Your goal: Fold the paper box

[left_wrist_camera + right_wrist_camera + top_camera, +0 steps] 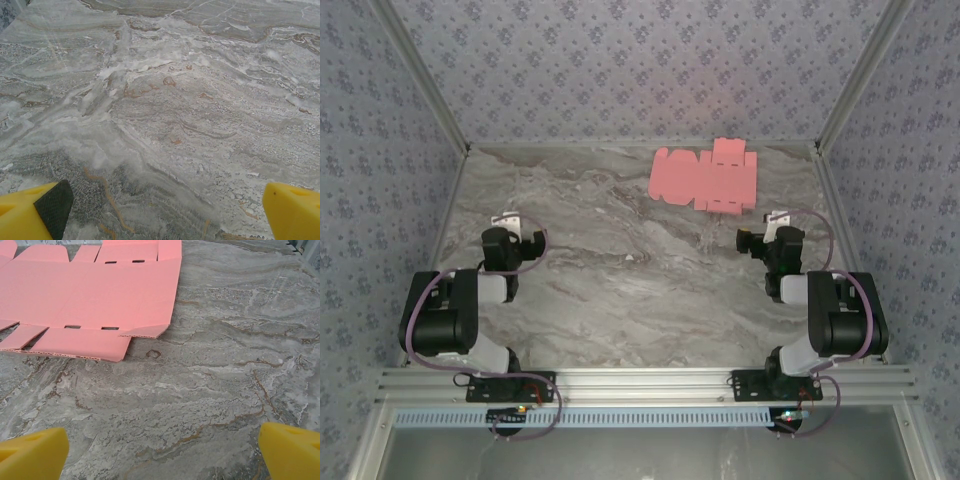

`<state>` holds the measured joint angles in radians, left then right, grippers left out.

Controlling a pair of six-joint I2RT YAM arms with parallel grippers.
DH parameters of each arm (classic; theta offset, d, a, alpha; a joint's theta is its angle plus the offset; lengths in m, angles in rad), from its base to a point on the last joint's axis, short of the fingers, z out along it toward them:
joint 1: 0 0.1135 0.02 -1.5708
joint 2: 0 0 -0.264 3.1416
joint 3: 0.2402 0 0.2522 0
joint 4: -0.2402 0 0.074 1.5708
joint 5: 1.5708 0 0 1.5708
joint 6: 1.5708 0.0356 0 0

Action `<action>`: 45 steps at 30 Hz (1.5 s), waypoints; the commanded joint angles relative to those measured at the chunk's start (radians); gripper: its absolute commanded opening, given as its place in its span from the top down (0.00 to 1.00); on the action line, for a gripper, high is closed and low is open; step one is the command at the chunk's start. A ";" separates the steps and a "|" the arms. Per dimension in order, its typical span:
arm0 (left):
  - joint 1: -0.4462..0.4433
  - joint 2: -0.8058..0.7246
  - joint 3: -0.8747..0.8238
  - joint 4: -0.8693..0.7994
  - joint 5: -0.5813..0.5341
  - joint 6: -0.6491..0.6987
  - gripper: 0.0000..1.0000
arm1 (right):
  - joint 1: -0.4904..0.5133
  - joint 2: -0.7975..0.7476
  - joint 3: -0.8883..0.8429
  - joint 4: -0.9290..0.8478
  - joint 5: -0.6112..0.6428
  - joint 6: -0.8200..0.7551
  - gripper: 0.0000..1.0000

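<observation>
The left gripper [160, 217] looks down on a grey, marble-patterned table [165, 100], its jaws spread wide with tabletop showing between them. One yellow fingertip [22, 215] sits at seven o'clock with a black pad [54, 206] on its inner face, and the other yellow fingertip [295, 210] sits at five o'clock, both cut off by the bottom edge. Pale streaks run across the stone from ten o'clock toward the centre, thin brownish veins cluster around the centre and toward six o'clock, and a small dark bluish patch [7, 12] shows in the corner at eleven o'clock.
</observation>
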<state>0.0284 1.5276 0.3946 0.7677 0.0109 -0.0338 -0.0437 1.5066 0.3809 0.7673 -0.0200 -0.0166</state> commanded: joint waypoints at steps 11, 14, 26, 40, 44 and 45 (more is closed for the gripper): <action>-0.001 -0.164 0.126 -0.303 -0.033 -0.026 0.01 | 0.005 -0.166 0.177 -0.370 -0.041 -0.008 0.00; -0.025 -0.344 0.127 -0.442 -0.027 -0.074 0.01 | 0.010 -0.292 0.294 -0.619 0.044 0.166 0.00; 0.043 -0.593 0.379 -1.359 -0.254 -0.644 0.01 | 0.122 0.000 0.749 -1.431 0.009 1.411 0.00; 0.027 -0.725 0.378 -1.537 0.273 -0.490 0.01 | 0.160 0.547 1.199 -1.492 -0.096 1.568 0.08; 0.024 -0.777 0.362 -1.542 0.240 -0.483 0.01 | 0.156 0.609 1.212 -1.448 -0.151 1.577 0.32; 0.024 -0.795 0.360 -1.535 0.233 -0.481 0.01 | 0.155 0.617 1.218 -1.446 -0.160 1.568 0.39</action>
<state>0.0566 0.7761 0.7658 -0.7383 0.2291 -0.5385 0.1169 2.0865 1.5639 -0.6361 -0.1413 1.5093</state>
